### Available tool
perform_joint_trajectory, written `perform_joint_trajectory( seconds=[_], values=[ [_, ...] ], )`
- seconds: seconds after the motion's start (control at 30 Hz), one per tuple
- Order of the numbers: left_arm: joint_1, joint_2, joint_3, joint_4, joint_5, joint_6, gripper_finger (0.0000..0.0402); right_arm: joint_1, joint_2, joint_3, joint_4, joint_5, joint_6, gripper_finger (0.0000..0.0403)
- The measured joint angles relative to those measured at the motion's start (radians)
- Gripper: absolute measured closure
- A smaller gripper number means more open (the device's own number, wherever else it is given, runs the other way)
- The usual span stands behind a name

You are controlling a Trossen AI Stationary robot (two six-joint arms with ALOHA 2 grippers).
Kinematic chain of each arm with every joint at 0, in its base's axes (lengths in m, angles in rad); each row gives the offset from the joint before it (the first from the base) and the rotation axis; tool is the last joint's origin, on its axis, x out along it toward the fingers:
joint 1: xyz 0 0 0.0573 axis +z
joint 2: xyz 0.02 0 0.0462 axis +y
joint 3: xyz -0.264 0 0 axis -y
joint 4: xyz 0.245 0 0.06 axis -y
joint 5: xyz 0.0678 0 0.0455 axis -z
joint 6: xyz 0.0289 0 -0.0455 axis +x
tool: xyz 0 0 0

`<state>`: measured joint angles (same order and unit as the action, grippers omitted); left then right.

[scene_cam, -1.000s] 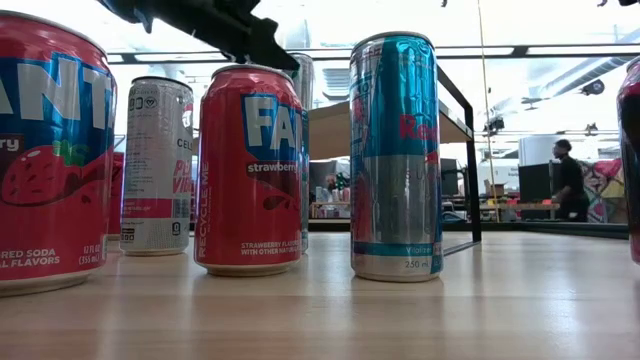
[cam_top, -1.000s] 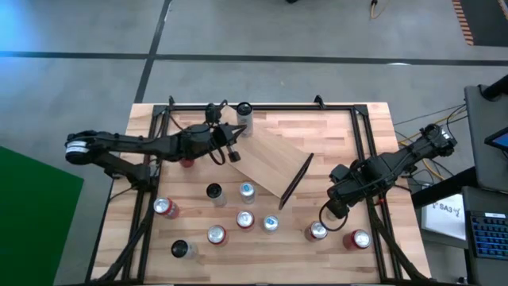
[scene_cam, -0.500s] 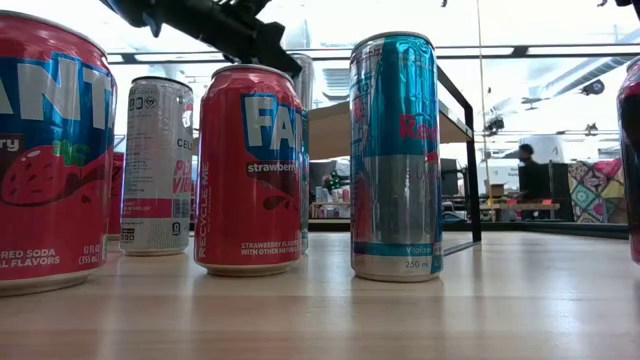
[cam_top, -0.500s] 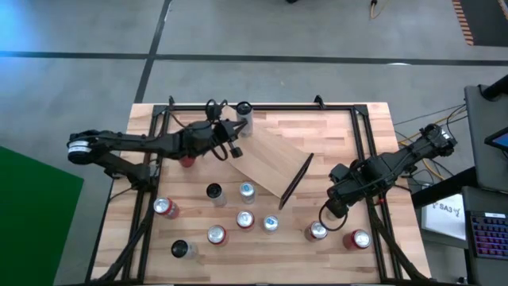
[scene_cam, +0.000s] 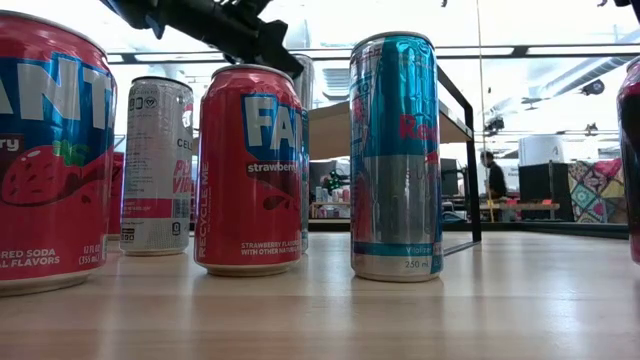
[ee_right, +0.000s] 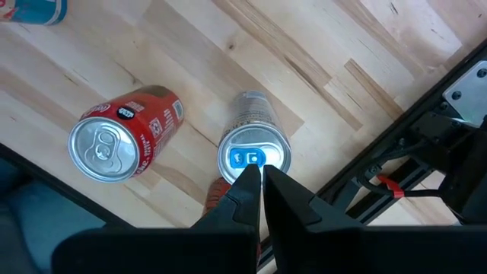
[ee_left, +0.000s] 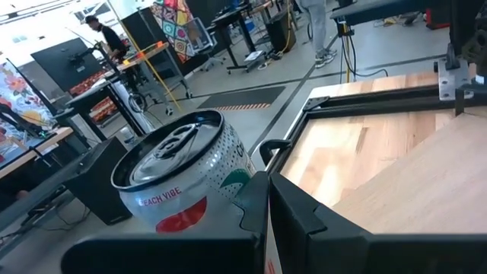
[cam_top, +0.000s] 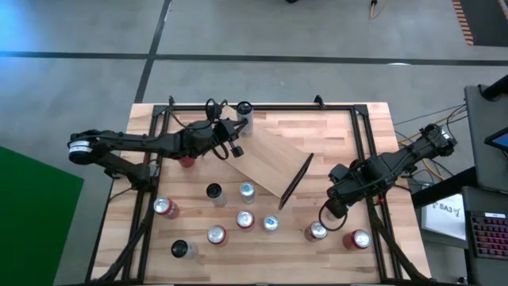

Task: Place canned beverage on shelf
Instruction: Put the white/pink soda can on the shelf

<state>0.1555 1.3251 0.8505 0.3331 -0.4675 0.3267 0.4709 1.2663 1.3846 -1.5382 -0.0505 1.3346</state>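
Note:
The shelf (cam_top: pixel 268 161), a light-wood plank with a black end frame (cam_top: pixel 295 181), stands slantwise in the table's middle and shows raised behind the cans in the low view (scene_cam: pixel 400 125). A white canned beverage (cam_top: pixel 244 115) stands upright at the far edge. My left gripper (cam_top: pixel 235 132) is shut and level beside it; in the left wrist view the can (ee_left: pixel 179 179) is right next to the fingers (ee_left: pixel 268 209). My right gripper (cam_top: pixel 329 211) is shut and points down above a silver-blue can (ee_right: pixel 255 152), clear of it. My left gripper's shut fingers (ee_left: pixel 251 205) lie level right beside the white can's side wall (ee_left: pixel 221 179), coming from the table's left. Whether they touch it I cannot tell. The can stands upright on the shelf.
Several upright cans stand along the near half, among them red ones (cam_top: pixel 166 208), (cam_top: pixel 359 239) and a blue one (cam_top: pixel 247 190). Another red can (cam_top: pixel 187 161) stands under my left arm. A black frame (cam_top: pixel 262 107) rims the table. A person (scene_cam: pixel 490 175) is far behind.
My left gripper has swung a little toward the table's far edge, closer to the white can, and has stayed shut. The person in the background has walked across the room.

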Motion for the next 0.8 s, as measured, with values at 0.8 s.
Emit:
perform_joint_trajectory(
  seconds=[0.8],
  values=[
    [-0.006, -0.274, -0.008, -0.249, -0.152, -0.06, 0.0402, 0.0, 0.0, 0.0, 0.004, 0.026, 0.0, 0.0394]
  ],
)
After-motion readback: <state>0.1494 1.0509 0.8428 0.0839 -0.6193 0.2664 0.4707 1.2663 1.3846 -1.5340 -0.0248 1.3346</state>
